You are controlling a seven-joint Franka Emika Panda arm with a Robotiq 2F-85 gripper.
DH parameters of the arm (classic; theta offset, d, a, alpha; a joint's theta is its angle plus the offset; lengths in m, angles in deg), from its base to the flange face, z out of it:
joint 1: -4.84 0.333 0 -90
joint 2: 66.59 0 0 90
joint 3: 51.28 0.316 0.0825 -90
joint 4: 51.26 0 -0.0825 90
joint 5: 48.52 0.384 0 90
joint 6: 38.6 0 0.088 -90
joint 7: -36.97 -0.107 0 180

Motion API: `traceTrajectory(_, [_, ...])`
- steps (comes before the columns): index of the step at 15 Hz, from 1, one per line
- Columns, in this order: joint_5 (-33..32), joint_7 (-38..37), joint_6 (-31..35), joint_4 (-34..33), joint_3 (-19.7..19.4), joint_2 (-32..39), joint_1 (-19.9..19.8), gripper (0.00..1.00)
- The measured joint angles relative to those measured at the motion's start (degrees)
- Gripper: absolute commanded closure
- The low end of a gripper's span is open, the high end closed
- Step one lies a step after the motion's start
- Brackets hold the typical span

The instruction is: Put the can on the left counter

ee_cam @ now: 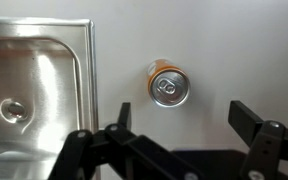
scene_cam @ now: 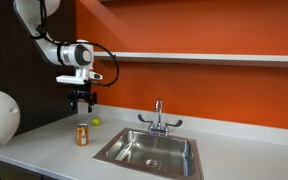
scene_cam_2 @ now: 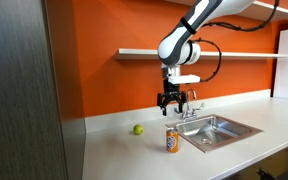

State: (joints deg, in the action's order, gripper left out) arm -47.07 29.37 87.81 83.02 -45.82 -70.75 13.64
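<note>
Wrist view looks straight down. The can (ee_cam: 169,86) stands up on the left counter (ee_cam: 234,50), and we see its shiny round top. The sink (ee_cam: 34,90) is off to one side, close to the can but not touching it. The gripper (ee_cam: 182,128) is open wide and holds nothing. Its dark fingers (ee_cam: 259,135) show at the bottom edge. The can sits just past them, a bit off from the middle of the gap.

In an exterior view, the gripper (scene_cam: 81,100) hangs in the air over the can (scene_cam: 82,135), well apart from it. The can stands tall way up, so its round top points up at the gripper. A small ball (scene_cam: 96,122) lies near the can, closer to the orange wall (scene_cam: 184,30). The wrist view does not show the ball.

In an exterior view from another spot, the gripper (scene_cam_2: 175,103) is again high over the can (scene_cam_2: 171,140). The can stands just beside the sink (scene_cam_2: 219,130), near the counter's front edge. Only these side looks show the air between gripper and can.

I think the can is already where it should be. To grab it, the gripper would have to go almost straight down
</note>
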Motion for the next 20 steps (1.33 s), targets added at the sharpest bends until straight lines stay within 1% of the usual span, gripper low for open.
traceTrajectory(15, [8.3, -1.4, -11.3, 12.4, 1.1, -21.6, 0.3, 0.0])
traceTrajectory(17, [8.4, -1.6, -11.9, 13.1, 1.1, -23.1, 0.3, 0.0])
traceTrajectory(20, [8.4, -1.6, -11.9, 13.4, 1.1, -23.4, 0.3, 0.0])
